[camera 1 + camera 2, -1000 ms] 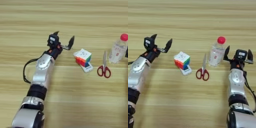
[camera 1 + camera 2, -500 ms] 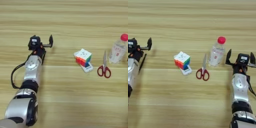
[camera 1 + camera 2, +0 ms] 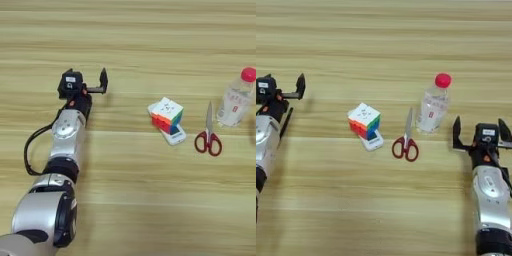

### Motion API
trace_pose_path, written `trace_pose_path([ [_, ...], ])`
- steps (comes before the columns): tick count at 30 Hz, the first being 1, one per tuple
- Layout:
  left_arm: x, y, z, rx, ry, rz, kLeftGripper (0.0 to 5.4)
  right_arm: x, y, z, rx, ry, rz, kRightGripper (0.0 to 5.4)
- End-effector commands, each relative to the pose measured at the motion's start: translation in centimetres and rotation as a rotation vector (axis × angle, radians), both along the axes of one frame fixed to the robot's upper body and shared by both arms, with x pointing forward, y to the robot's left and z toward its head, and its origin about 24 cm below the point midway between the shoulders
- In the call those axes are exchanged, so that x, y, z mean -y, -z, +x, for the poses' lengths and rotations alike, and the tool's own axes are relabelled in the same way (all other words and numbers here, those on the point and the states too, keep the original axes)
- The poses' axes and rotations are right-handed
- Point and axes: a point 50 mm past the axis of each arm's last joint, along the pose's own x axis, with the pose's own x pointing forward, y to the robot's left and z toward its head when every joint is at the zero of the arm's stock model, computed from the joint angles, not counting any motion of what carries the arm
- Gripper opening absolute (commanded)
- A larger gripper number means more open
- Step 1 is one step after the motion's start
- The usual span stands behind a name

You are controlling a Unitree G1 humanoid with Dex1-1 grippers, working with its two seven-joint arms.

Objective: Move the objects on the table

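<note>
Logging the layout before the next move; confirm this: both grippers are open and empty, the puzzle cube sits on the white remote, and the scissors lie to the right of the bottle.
One thing is wrong: the scissors lie left of the bottle, between it and the puzzle cube, as the right eye view shows. The rest stands: the cube sits on the white remote, and the left gripper and right gripper are open and empty.

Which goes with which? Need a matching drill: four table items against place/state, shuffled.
1. puzzle cube
2. scissors
3. bottle
4. left gripper

a. upright, red cap on top
b. open, far left of the items
c. resting on a white remote
d. flat, between cube and bottle

Pairs: 1-c, 2-d, 3-a, 4-b
</note>
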Motion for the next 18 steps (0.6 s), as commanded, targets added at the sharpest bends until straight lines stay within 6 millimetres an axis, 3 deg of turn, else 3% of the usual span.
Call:
trace_pose_path([
  [1,0.7,-0.2,0.3,0.004,0.012,0.011,5.38,-0.3,0.0,-0.6,-0.02,-0.066,-0.019,5.4],
  [18,0.8,-0.3,0.4,0.003,0.006,0.008,5.38,-2.4,0.8,-2.6,-0.035,-0.41,0.082,5.4],
])
